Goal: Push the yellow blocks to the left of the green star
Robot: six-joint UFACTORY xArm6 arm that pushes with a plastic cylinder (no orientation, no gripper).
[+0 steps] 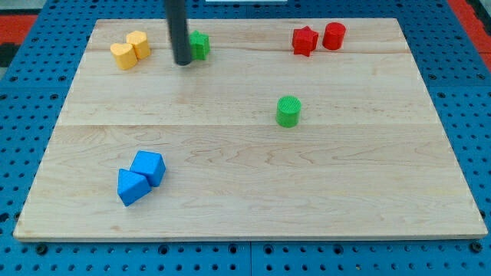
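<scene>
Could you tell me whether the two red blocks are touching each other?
No, a thin strip of board shows between the red star and the red cylinder.

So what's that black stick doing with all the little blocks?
That stick is my pushing rod. My tip sits near the view's top, just left of the green star and partly hiding it. The two yellow blocks huddle together further left, with a gap between them and my tip. So they already lie left of the star. The red, blue and other green blocks sit apart, untouched.
</scene>
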